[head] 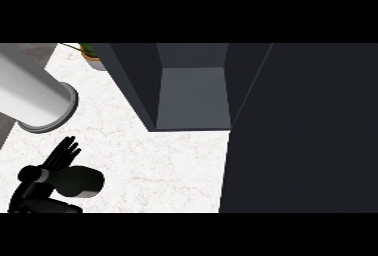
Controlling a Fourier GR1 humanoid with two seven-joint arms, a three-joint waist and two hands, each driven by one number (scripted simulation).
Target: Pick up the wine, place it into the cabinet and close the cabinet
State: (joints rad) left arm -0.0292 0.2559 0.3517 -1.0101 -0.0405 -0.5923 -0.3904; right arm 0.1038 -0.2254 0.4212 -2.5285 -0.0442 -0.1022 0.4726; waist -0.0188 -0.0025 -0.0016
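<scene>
White marble counter [162,165] runs under the dark cabinet [192,105], its door [303,130] swung wide at three o'clock, presumably to admit the wine, which I can see at lower left. At eight o'clock the left hand [63,172] rests, fingers straight, holding the wine.

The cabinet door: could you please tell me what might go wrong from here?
The open cabinet door fills the view's right side, and the right hand doesn't show, so a placement could go unchecked. The white cylinder stands close to the cabinet and might be bumped.
</scene>
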